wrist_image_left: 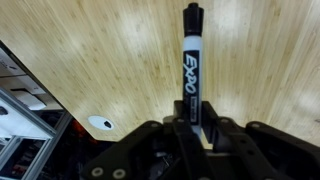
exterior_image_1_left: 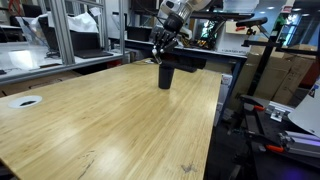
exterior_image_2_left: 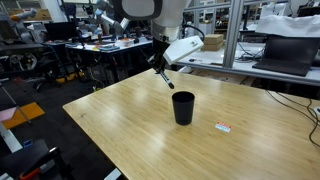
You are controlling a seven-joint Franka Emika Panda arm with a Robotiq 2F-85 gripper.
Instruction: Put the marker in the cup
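My gripper (wrist_image_left: 187, 125) is shut on the marker (wrist_image_left: 190, 65), a white pen with a black label that sticks out from between the fingers in the wrist view. In both exterior views the gripper (exterior_image_1_left: 163, 47) (exterior_image_2_left: 160, 66) hangs in the air above the table. The dark cup (exterior_image_1_left: 166, 76) (exterior_image_2_left: 183, 107) stands upright on the wooden table (exterior_image_1_left: 110, 120). In an exterior view the gripper is above and just beside the cup. The marker shows as a thin stick below the gripper (exterior_image_2_left: 162, 76). The cup is out of the wrist view.
A flat white ring-shaped object (exterior_image_1_left: 25, 101) (wrist_image_left: 100, 123) lies near a table corner. A small white and red tag (exterior_image_2_left: 223, 126) lies on the table by the cup. Desks, frames and equipment surround the table.
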